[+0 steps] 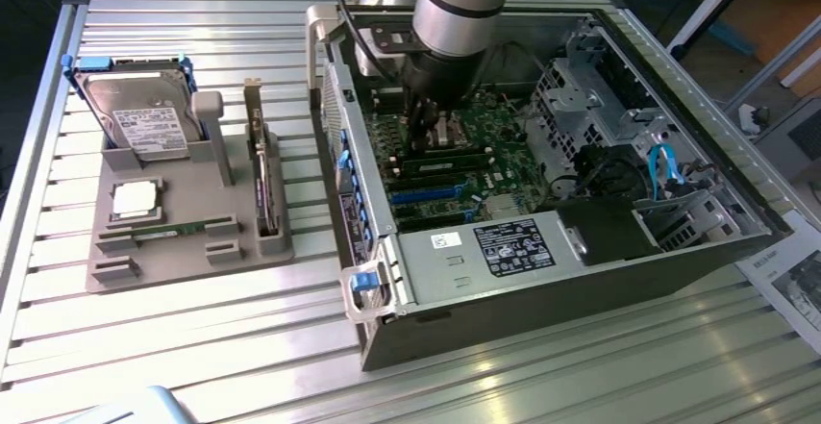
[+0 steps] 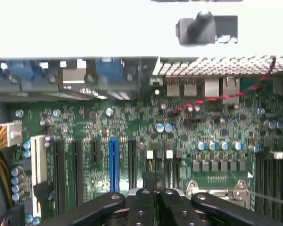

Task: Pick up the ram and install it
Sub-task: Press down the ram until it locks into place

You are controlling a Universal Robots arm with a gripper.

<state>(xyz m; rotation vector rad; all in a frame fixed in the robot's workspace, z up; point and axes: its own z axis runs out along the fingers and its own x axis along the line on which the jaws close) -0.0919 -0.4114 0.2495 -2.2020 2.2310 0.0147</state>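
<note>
Robot arm's end effector (image 2: 156, 194), fingers closed together and empty, hovers over the motherboard (image 2: 146, 141) inside an open computer case (image 1: 539, 280)

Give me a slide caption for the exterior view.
Robot arm's shut tool reaches into the open computer case, over the motherboard.

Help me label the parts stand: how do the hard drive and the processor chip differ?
The hard drive leans upright in a blue frame; the processor chip lies flat. The hard drive is larger and oblong; the processor chip is small and square. Both are silvery and sit on the gray stand.
</note>
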